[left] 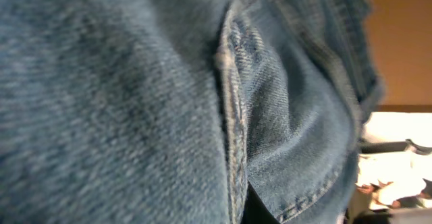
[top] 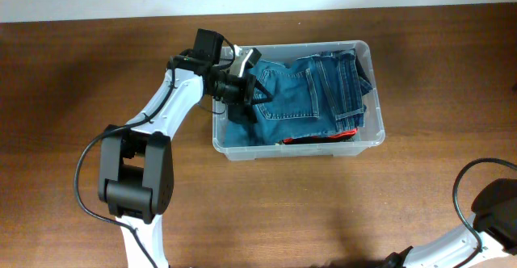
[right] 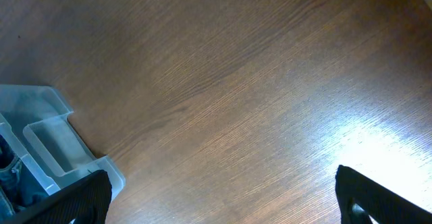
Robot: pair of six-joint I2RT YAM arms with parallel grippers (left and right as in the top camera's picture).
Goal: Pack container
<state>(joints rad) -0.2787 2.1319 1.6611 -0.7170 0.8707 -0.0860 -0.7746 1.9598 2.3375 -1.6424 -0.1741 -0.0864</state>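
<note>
The clear plastic container (top: 299, 149) stands at the table's centre right. Folded blue jeans (top: 307, 94) fill it, over a red item (top: 323, 137) at its front wall. My left gripper (top: 241, 92) reaches in over the container's left end and presses against the jeans. The left wrist view shows mostly close denim (left: 135, 102) and a seam, with a dark fingertip at the bottom edge. My right gripper (right: 223, 191) is open and empty above bare table. One corner of the container (right: 47, 136) shows at its lower left.
The brown wooden table (top: 81, 74) surrounds the container. A dark garment edge (top: 365, 78) shows at the container's right end. My right arm (top: 494, 207) and its cable sit at the bottom right corner. A pale wall runs along the far edge.
</note>
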